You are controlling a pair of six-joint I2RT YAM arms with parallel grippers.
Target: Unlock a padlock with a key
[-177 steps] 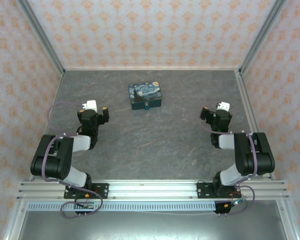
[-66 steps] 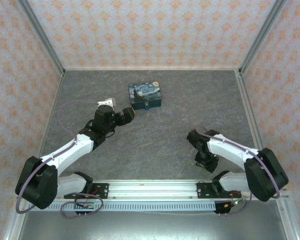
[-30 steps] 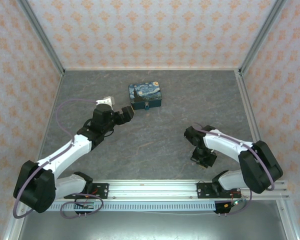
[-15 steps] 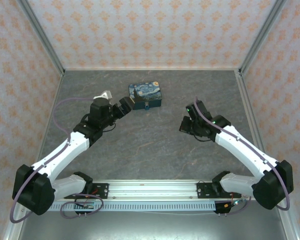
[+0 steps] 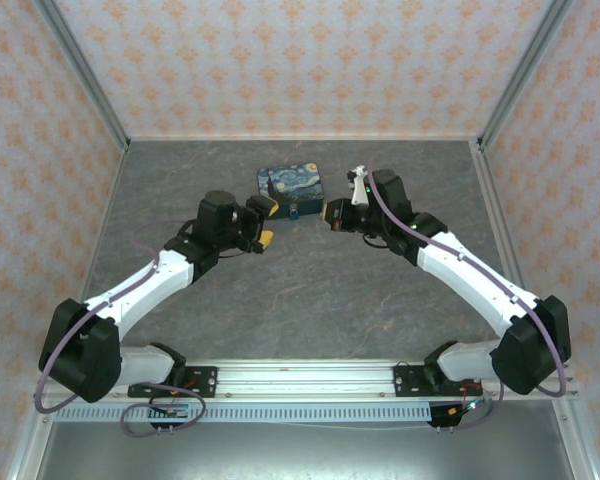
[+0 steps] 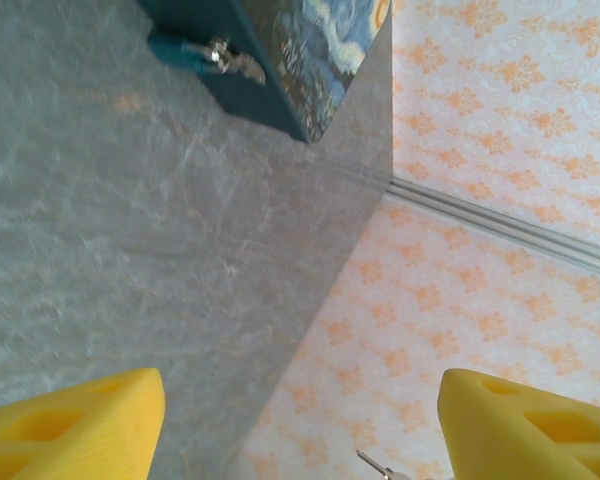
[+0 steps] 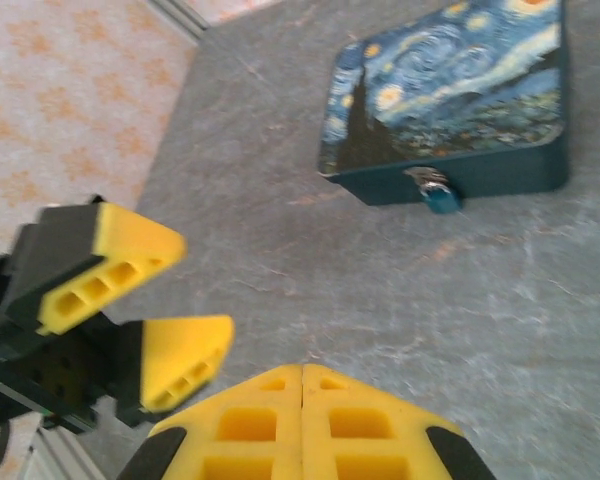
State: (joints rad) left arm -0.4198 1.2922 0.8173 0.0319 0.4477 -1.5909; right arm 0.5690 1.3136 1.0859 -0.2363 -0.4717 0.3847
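Padlock (image 7: 435, 192) is hanging on the tin's (image 7: 450, 90) near face, mid-far tabletop, apparently locked. Left gripper (image 5: 267, 224) is hovering just left of it, jaws wide. Right gripper (image 5: 329, 213) is hovering just right, jaws pressed together, no key discernible. Unlocking not yet begun.

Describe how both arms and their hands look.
The left arm and right arm have white links, black joints and a lilac cable alongside. The left hand and right hand are black with yellow, wedge-shaped fingers pierced by cells.
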